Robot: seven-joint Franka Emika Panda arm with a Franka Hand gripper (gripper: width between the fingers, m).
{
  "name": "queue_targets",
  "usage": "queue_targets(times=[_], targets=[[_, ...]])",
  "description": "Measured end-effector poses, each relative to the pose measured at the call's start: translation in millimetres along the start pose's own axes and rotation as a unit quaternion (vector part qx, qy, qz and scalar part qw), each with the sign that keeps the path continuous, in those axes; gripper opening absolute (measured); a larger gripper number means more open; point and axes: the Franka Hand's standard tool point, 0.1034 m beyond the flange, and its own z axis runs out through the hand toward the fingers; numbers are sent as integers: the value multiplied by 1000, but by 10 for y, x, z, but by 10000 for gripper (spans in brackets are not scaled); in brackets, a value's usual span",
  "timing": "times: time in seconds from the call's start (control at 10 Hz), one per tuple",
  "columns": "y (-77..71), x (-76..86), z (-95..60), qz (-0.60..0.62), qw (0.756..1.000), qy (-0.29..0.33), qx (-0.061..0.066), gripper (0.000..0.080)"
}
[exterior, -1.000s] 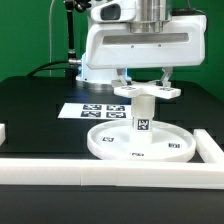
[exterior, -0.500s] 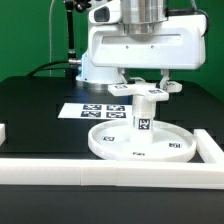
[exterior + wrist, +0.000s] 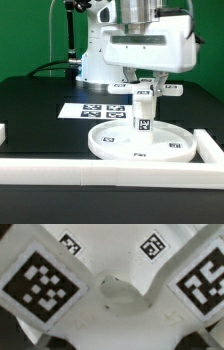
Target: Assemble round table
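The large rimmed disc top (image 3: 108, 150) lies flat on the black table near the front bar. The short cylindrical leg (image 3: 143, 118) stands upright in its middle, with a marker on its side. The flat cross-shaped base (image 3: 146, 91) sits on top of the leg. My gripper (image 3: 147, 80) comes straight down over it, with one finger on each side of the base's middle, shut on it. In the wrist view the cross-shaped base (image 3: 110, 258) fills the frame, with marker-tagged arms around a round hub (image 3: 120, 296). My fingertips are not clear in that view.
The marker board (image 3: 88, 110) lies flat behind the disc top toward the exterior view's left. A long white border bar (image 3: 60, 170) runs along the front, and another (image 3: 211, 148) stands at the exterior view's right. A white piece (image 3: 3, 131) sits at the left edge.
My hand has turned about its vertical axis and the cross-shaped base has turned with it on top of the leg. The disc top has stayed in place.
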Motion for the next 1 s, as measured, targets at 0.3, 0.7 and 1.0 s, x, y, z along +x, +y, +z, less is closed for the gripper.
queue_targets(times=[0.3, 0.7, 1.0], targets=[[-4, 5, -2, 142, 990, -7, 5, 453], [-20, -21, 0, 190, 982, -12, 8, 598], [-72, -64, -119, 169, 985, -21, 6, 647]])
